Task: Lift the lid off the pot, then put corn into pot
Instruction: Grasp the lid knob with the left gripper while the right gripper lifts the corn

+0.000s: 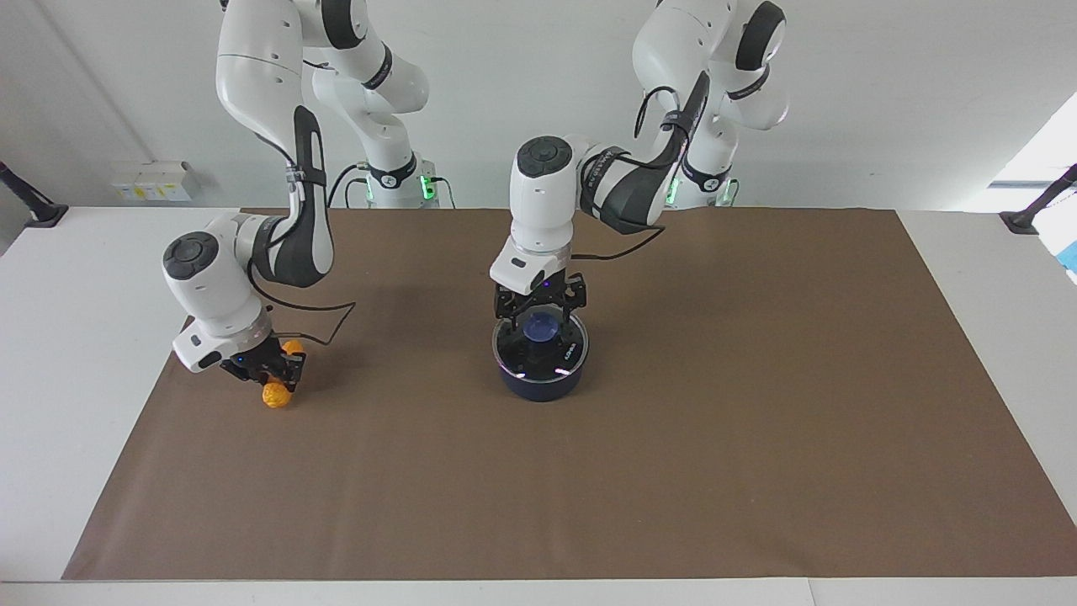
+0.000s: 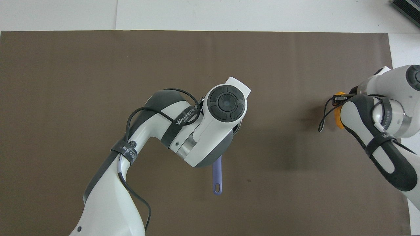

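On the counter (image 1: pixel 757 471), mid-way along its brown mat, the pot (image 1: pixel 539 380) stands with the lid (image 1: pixel 538 345) seated on it and its handle pointing toward the robots. Left hand (image 1: pixel 541 313) is down over the lid, fingers straddling the blue knob; they do not grip it yet. Toward the right arm's end, the corn (image 1: pixel 277 394) lies on the mat, right hand (image 1: pixel 271 370) closed about it.
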Tool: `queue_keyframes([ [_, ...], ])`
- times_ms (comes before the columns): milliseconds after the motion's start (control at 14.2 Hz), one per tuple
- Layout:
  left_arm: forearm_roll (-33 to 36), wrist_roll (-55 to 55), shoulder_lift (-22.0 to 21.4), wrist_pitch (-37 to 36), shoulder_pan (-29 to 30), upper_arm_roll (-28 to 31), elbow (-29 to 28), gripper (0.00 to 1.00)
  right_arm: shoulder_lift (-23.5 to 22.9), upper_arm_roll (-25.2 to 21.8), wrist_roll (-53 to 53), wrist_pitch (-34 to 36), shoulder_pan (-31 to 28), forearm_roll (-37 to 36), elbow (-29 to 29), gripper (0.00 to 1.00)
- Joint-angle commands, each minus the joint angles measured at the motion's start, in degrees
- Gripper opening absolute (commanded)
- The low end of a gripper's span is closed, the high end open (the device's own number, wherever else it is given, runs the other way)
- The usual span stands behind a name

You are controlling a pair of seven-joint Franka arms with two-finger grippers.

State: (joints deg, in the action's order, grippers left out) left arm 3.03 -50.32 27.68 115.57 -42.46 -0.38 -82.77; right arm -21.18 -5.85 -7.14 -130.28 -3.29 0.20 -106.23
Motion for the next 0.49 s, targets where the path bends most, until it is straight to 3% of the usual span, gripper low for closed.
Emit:
queue_keyframes([
  [0, 0.75, -1.09, 0.53, 0.45, -0.96, 0.91, 1.03, 1.00, 3.94, 0.84, 2.04, 6.34, 0.30, 1.11, 3.13, 0.00],
  [421, 0.66, -1.18, 0.36, 1.85, -0.87, 0.91, -0.45, 1.00, 12.82, 1.11, 4.59, 15.65, 2.50, 0.94, 3.66, 0.00],
])
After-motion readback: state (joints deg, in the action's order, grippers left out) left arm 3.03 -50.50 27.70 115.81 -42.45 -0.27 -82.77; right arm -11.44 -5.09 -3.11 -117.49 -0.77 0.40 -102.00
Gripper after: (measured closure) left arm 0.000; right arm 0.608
